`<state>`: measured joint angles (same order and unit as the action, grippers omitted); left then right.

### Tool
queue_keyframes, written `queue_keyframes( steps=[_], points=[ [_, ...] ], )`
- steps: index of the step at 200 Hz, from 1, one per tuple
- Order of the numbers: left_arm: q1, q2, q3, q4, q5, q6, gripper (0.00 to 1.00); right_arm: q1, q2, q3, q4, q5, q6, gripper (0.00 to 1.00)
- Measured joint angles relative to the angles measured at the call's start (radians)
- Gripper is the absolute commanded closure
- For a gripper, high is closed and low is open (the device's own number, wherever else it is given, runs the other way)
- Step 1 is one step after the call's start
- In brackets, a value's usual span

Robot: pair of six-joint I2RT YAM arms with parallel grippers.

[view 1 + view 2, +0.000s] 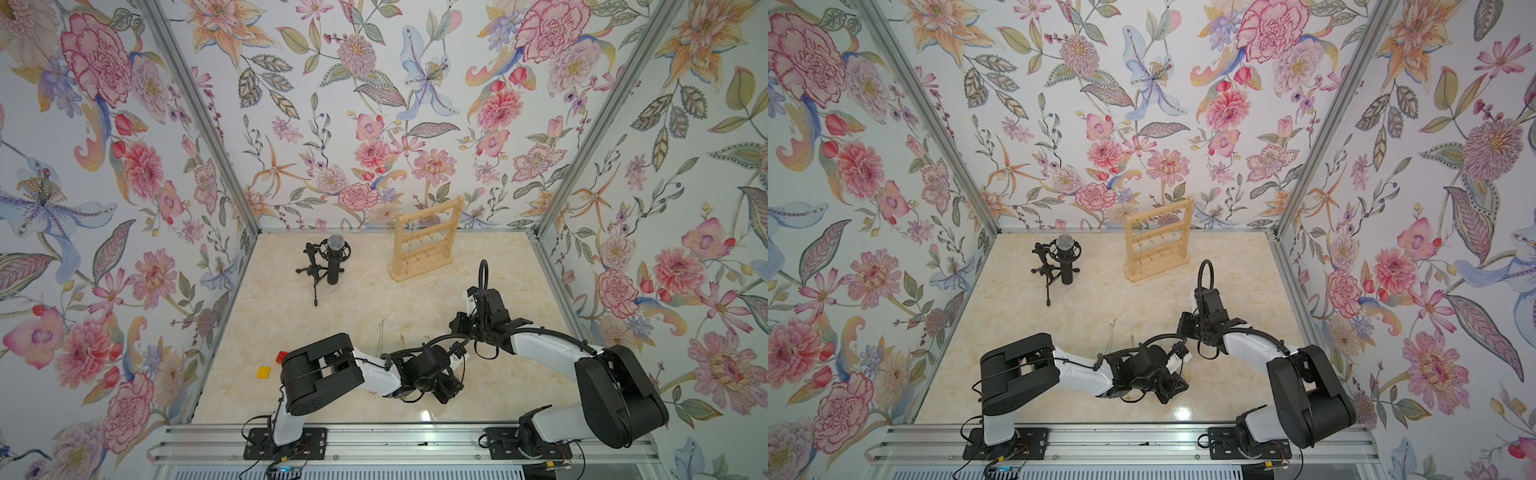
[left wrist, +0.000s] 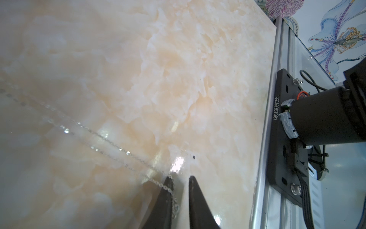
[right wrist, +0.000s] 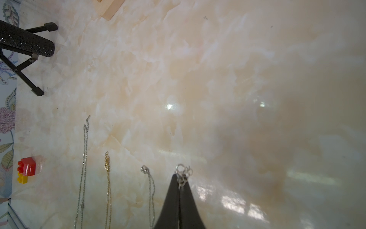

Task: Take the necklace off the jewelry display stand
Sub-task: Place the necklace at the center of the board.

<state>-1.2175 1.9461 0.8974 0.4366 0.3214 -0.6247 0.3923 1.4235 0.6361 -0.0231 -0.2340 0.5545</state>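
Observation:
The jewelry display stand (image 1: 426, 241) (image 1: 1158, 241), pale wood with three crossbars, stands upright at the back of the table, and thin chains hang on its left side. My right gripper (image 3: 179, 176) is shut on the clasp end of a silver necklace (image 3: 183, 171), low over the table and well clear of the stand. In the left wrist view the same kind of fine silver chain (image 2: 118, 147) runs across the marble and drapes over one finger (image 2: 164, 202) of my left gripper (image 2: 180, 178), whose jaws stand slightly apart with nothing pinched between them.
Three other chains lie side by side on the table: a long silver one (image 3: 84, 158), a gold one (image 3: 107, 178) and a short silver one (image 3: 150, 188). A microphone on a black tripod (image 1: 334, 259) stands back left. A red brick (image 1: 282, 356) and a yellow brick (image 1: 263, 371) lie front left.

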Motion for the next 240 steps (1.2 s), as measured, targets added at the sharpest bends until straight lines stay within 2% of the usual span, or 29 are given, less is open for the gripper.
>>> queue_keyframes(
  steps=[111, 190, 240],
  points=[
    [0.000, -0.039, -0.008, -0.082, 0.002, -0.001, 0.77, 0.000, 0.011, 0.000, 0.002, -0.005, 0.000, 1.00],
    [-0.025, -0.041, 0.061, -0.213, -0.056, 0.006, 0.67, 0.000, 0.009, 0.000, 0.002, -0.009, -0.001, 1.00],
    [-0.034, -0.041, 0.072, -0.236, -0.080, 0.008, 0.66, 0.000, -0.078, -0.025, 0.008, -0.012, -0.004, 1.00]
  ],
)
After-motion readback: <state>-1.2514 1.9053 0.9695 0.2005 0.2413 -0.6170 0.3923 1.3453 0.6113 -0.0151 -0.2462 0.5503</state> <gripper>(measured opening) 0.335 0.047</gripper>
